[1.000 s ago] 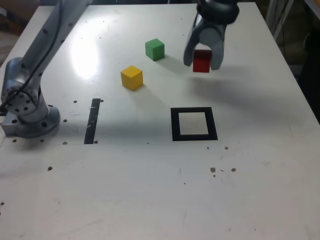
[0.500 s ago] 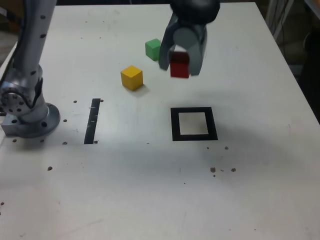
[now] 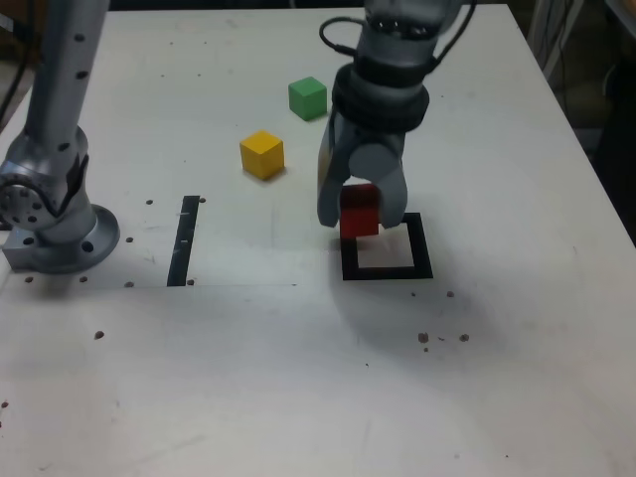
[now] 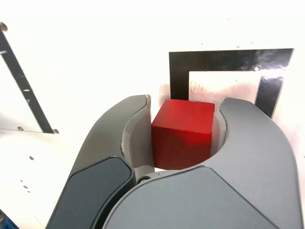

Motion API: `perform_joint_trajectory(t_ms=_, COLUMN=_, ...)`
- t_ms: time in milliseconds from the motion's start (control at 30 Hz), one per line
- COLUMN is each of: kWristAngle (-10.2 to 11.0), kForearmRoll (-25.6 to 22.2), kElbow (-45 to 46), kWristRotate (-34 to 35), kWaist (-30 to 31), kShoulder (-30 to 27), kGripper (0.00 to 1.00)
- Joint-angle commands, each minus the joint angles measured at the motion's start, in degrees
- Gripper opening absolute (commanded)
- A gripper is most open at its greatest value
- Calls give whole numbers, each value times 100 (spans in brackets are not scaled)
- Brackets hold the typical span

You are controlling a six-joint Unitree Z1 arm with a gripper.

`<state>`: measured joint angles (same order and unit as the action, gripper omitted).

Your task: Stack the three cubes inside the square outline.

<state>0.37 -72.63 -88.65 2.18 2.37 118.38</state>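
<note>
My gripper (image 3: 359,221) is shut on the red cube (image 3: 359,211), which hangs just above the table over the left part of the square outline (image 3: 387,247) in the exterior view. The wrist view shows the red cube (image 4: 182,133) clamped between both fingers (image 4: 136,138), with the square outline (image 4: 228,71) just beyond it. The yellow cube (image 3: 262,154) and the green cube (image 3: 308,97) sit apart on the table, farther back and toward the exterior view's left.
A straight black strip (image 3: 184,239) lies on the white table (image 3: 298,378) left of the outline in the exterior view. The arm's grey base (image 3: 55,224) stands at the table's left edge. Small dark specks dot the surface.
The gripper has carried the red cube from the back of the table forward and down, arriving over the square outline. The yellow and green cubes have not moved.
</note>
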Motion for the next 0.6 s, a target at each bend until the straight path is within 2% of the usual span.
perform_joint_trajectory(t_ms=0, kWristAngle=7, kForearmRoll=31, kElbow=-72, kWristRotate=-14, kWaist=-9, kShoulder=122, kGripper=19)
perform_joint_trajectory(t_ms=333, kWristAngle=33, kForearmRoll=116, kElbow=-219, kWristRotate=-42, kWaist=-2, kShoulder=307, kGripper=20)
perform_joint_trajectory(t_ms=567, kWristAngle=4, kForearmRoll=147, kElbow=-265, kWristRotate=-41, kWaist=37, kShoulder=371, kGripper=27)
